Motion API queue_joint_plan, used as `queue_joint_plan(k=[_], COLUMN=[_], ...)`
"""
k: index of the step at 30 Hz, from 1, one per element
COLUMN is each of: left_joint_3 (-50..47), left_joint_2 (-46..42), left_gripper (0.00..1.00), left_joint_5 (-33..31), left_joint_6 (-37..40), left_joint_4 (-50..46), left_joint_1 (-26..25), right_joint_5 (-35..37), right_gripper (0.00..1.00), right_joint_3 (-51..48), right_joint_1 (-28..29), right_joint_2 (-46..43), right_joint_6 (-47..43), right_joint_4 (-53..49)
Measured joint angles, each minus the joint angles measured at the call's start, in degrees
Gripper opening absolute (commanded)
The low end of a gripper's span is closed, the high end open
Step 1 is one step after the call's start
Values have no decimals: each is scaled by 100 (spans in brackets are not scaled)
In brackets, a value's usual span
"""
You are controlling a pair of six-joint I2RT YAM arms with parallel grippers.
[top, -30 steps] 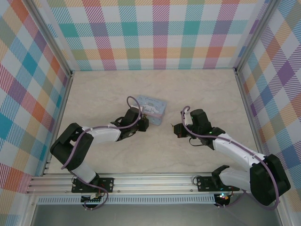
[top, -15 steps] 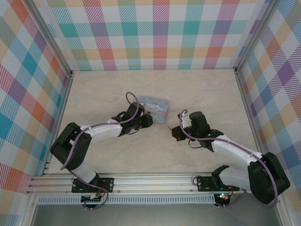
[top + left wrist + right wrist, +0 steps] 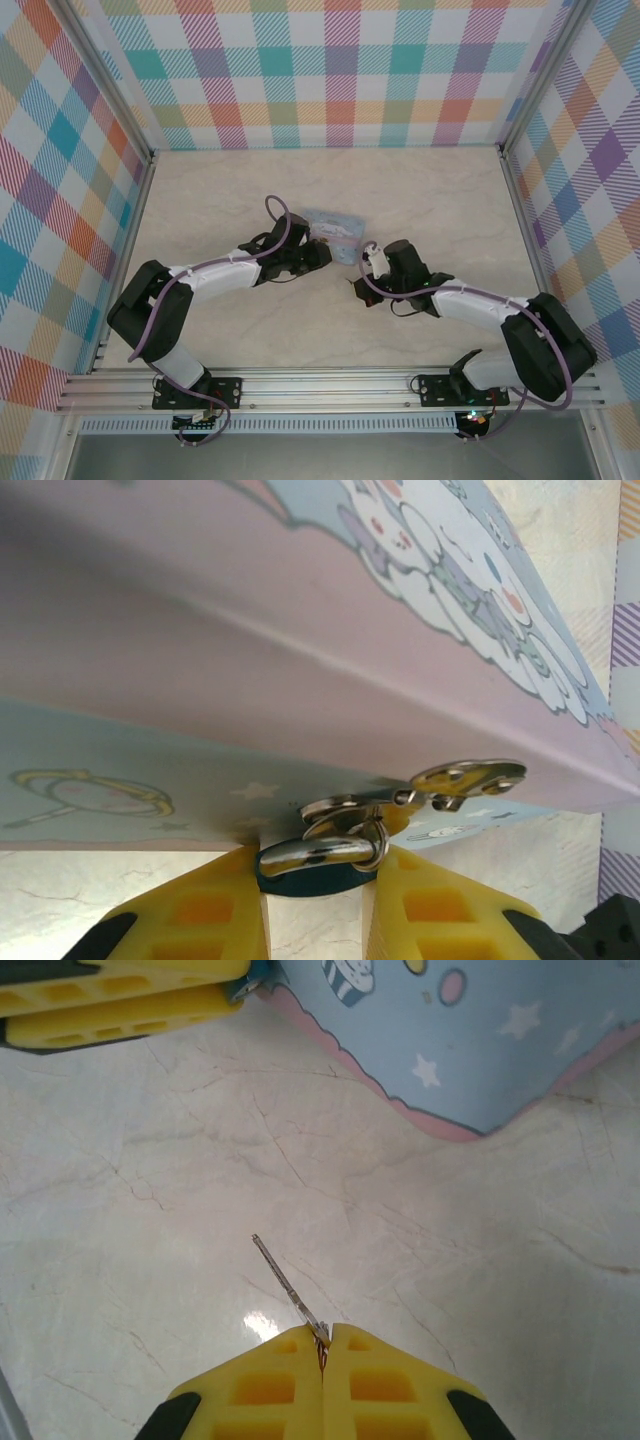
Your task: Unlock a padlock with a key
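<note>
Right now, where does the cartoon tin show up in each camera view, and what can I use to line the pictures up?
Top external: the tin lies mid-table, near the centre of the frame.
Left wrist: it spans the upper frame, very close.
Right wrist: its corner sits upper right.
Shared landmark: the left gripper at the tin's near edge; bottom centre in left wrist, top left in right wrist.

Left pincer (image 3: 315, 925) tight around the padlock (image 3: 303, 881), silvery shackle (image 3: 312, 855) at the clasp (image 3: 345, 807) of the cartoon-printed tin (image 3: 300, 630).
</note>
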Motion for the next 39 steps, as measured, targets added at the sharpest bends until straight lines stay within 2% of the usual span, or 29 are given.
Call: queue_joint_plan(k=[13, 25, 39], left_joint_3=[9, -699, -767], left_joint_2=[2, -155, -289], left_gripper=[19, 15, 15], left_joint_5=[474, 481, 586], left_joint_6=[-713, -1025, -1375], left_joint_4=[212, 1368, 1508], left_joint_1=[0, -2, -2], right_joint_5=[63, 164, 490], right_gripper=[5, 5, 5], right_joint_3=[433, 706, 872], right_joint_1=[138, 138, 138], right_joint_2=[330, 201, 481], right_joint_6=[-367, -741, -909], right_joint_4=[61, -304, -240])
